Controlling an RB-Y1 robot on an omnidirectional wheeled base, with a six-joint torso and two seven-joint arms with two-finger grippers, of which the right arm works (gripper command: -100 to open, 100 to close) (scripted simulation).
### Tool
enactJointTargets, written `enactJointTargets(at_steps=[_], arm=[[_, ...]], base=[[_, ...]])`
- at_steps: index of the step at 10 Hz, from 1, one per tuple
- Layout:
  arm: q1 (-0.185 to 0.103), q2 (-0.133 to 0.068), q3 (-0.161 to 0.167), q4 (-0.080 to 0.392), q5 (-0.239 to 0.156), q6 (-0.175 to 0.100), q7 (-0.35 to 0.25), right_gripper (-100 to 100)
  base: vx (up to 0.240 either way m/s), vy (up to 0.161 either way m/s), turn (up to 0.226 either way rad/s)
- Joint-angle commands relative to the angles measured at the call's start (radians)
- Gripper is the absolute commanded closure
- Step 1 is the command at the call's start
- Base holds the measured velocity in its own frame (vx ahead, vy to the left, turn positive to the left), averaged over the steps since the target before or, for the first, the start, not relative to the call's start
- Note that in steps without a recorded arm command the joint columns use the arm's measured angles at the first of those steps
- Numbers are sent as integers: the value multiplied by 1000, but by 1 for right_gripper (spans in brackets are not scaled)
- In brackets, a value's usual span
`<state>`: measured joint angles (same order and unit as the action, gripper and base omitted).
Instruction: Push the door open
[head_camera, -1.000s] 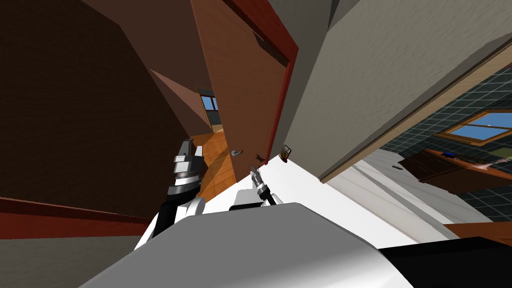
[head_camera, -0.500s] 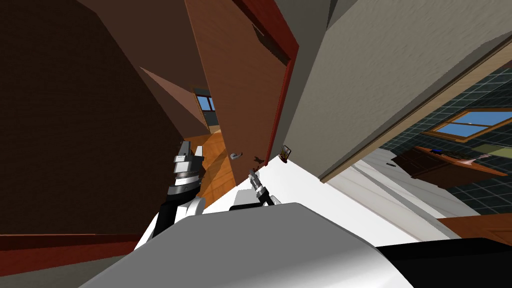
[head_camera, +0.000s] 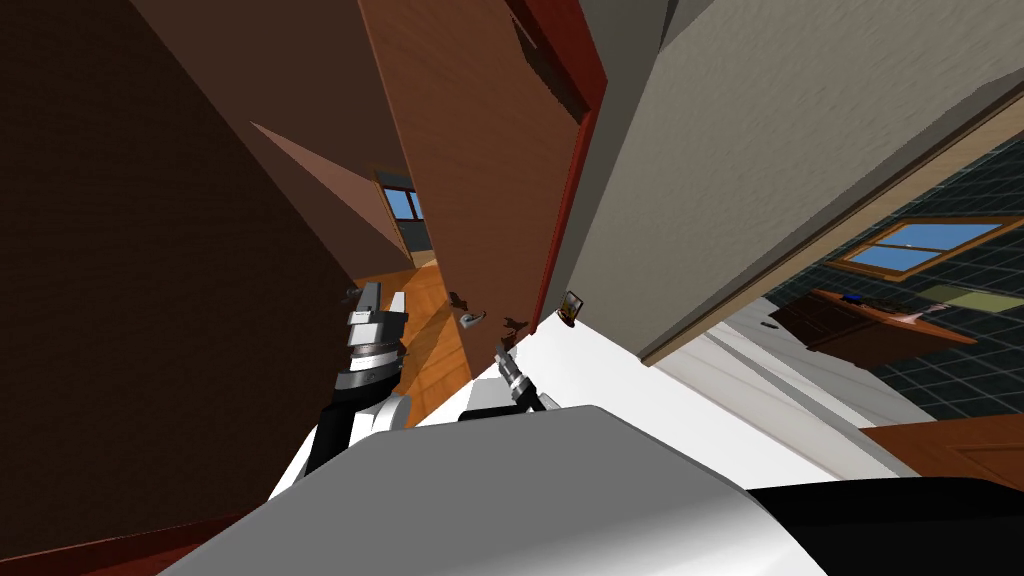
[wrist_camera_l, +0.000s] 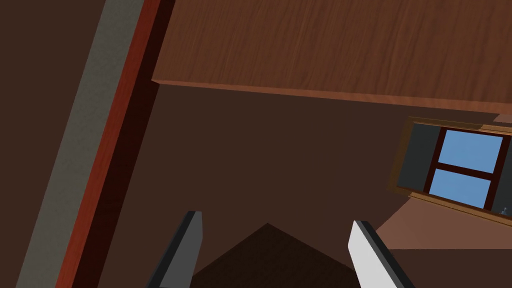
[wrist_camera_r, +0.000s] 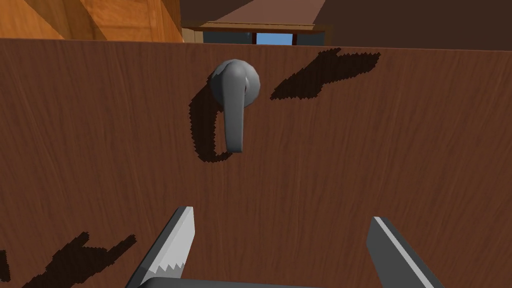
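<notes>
The brown wooden door (head_camera: 480, 180) stands partly open in its red frame (head_camera: 578, 190). Its grey lever handle (head_camera: 472, 319) is just above my right gripper (head_camera: 504, 349). In the right wrist view the door face (wrist_camera_r: 350, 150) is close in front. The lever (wrist_camera_r: 234, 107) lies beyond the fingertips. My right gripper (wrist_camera_r: 280, 225) is open, and both fingertips are clear of the wood. My left gripper (head_camera: 384, 296) is raised in the gap beside the door's free edge. It is open (wrist_camera_l: 272, 225) and holds nothing, with the door (wrist_camera_l: 350, 45) off to one side.
A dark brown door leaf stands close on my left and a grey wall (head_camera: 750, 150) on my right. Orange wooden floor (head_camera: 430, 330) and a window (head_camera: 405, 205) show through the gap. A tiled room with a dark desk (head_camera: 870, 330) lies far right.
I have moved forward, and the left door leaf looms larger. The door has barely moved, its face looking slightly wider and the gap shifting left. My left gripper keeps its pose; the right has moved slightly back.
</notes>
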<state>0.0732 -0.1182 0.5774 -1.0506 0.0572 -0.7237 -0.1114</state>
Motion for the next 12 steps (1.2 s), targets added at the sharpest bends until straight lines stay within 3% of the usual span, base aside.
enactJointTargets(at_steps=[1,6,7,12], arm=[[-11,-1,13,30,1,-5,-3,-100],[-44,0,50,122,2,-20,-12,-100],[-40,0,46,110,2,-16,-11,-100],[-50,17,30,139,0,-19,-3,-100]], base=[[108,49,-55],[169,93,-62],[79,48,-13],[155,117,33]])
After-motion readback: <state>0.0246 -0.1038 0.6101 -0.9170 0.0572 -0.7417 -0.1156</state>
